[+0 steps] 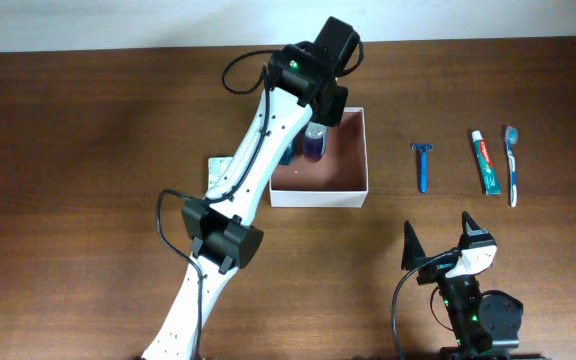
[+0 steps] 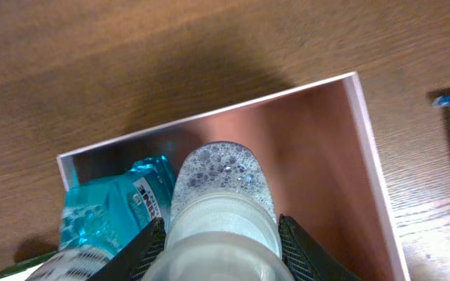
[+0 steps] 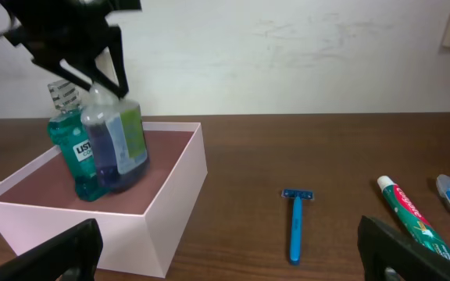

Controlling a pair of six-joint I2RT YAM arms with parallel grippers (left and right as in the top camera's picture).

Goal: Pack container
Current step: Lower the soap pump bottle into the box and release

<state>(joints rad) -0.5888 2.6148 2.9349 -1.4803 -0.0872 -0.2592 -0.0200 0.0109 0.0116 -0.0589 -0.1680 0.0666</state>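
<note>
Left arm (image 1: 258, 140): white tube links, chunky black joints (image 1: 226, 238), looping black cables (image 1: 160, 212), small green light (image 1: 294, 67) on the wrist housing. Right arm (image 1: 480, 312): black base with a green dot (image 1: 473, 318), white wrist block (image 1: 478, 258), two black pointed fingers (image 1: 411, 245).

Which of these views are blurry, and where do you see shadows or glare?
Left wrist: the held bottle in the left pincer goes soft-focus at its near end, and a dark shadow lies on the table beyond the container. Right wrist: the right pincer is blurred at the bottom corners. Overhead: sharp, with a pale sheen on the table's left.
</note>
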